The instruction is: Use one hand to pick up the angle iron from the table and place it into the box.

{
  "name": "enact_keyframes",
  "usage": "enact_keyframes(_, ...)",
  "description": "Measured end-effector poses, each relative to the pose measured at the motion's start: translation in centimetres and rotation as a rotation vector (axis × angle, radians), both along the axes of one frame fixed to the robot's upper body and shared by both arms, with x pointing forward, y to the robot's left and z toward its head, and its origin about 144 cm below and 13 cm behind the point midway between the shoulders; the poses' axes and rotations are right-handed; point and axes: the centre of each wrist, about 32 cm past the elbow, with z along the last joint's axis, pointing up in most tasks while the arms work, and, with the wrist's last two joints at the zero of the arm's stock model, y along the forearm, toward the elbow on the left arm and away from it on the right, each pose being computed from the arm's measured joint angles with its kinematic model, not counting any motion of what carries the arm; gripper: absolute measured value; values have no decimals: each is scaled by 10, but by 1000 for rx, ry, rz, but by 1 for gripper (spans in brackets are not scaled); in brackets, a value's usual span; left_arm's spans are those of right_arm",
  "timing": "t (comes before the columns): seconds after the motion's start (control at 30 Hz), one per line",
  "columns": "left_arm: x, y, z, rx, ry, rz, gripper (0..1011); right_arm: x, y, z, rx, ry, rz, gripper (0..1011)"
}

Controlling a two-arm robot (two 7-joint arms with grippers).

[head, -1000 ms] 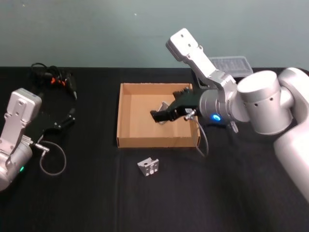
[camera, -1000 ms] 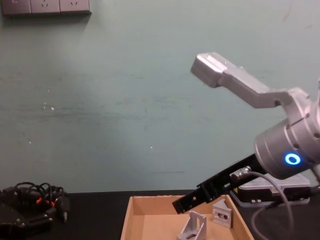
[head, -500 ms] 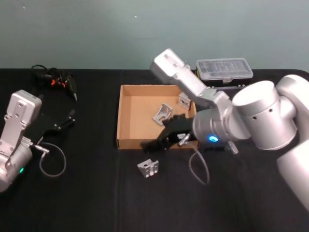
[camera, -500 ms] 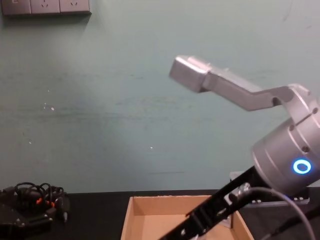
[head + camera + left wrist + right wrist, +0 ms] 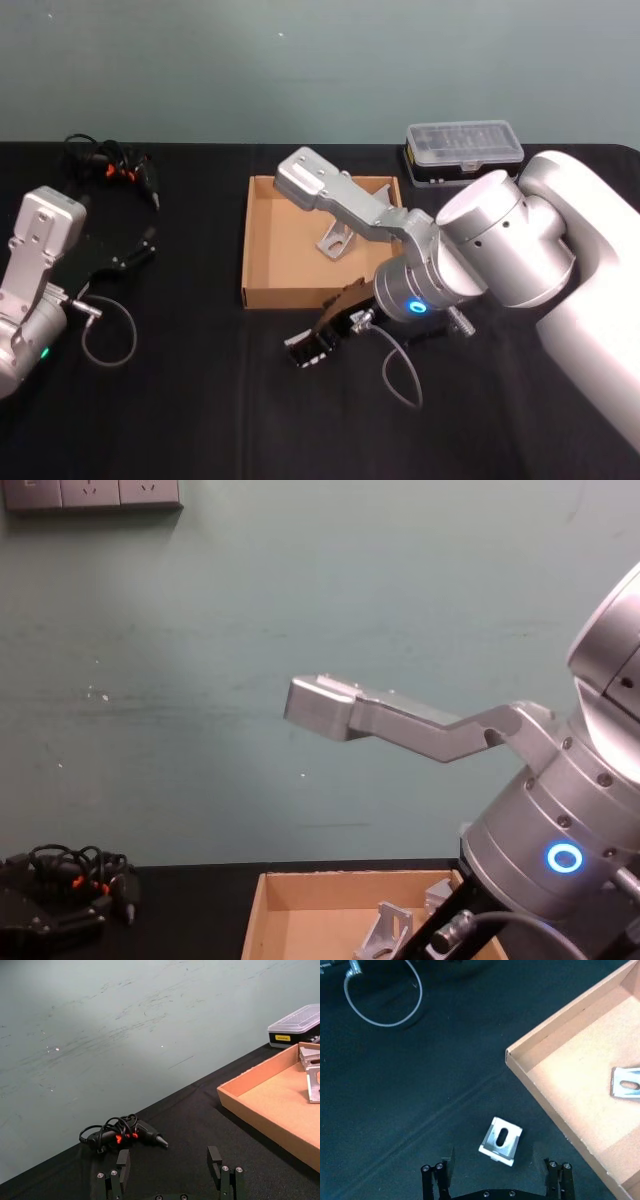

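A small silver angle iron [image 5: 501, 1141] lies on the black table [image 5: 395, 1100] just in front of the box's front wall. My right gripper [image 5: 499, 1180] hovers directly over it, open, with one finger on each side and no contact. In the head view the right gripper [image 5: 310, 348] covers most of that piece. The tan cardboard box [image 5: 265, 255] holds two other angle irons [image 5: 338, 238] [image 5: 440, 895]. My left gripper [image 5: 135, 250] rests open at the table's left side, away from the box.
A black case with a clear lid [image 5: 463, 150] stands behind the box on the right. A tangle of black cable with an orange-marked tool [image 5: 115, 165] lies at the back left. A grey cable loop [image 5: 105, 335] hangs by the left arm.
My right arm swung out of the box, forward and down, and its open gripper now stands over the angle iron on the table. The left arm stayed still.
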Motion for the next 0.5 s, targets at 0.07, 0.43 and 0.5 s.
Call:
enact_keyframes(0.07,0,0,0,0,0,0,1011,1,1,-1,-5,8,-1,1000)
enact_keyframes(0.43,0,0,0,0,0,0,1011,5,5,-7,-19,49,0,1000)
enact_keyframes(0.5,0,0,0,0,0,0,1011,7,5,-8,-18,55,0,1000)
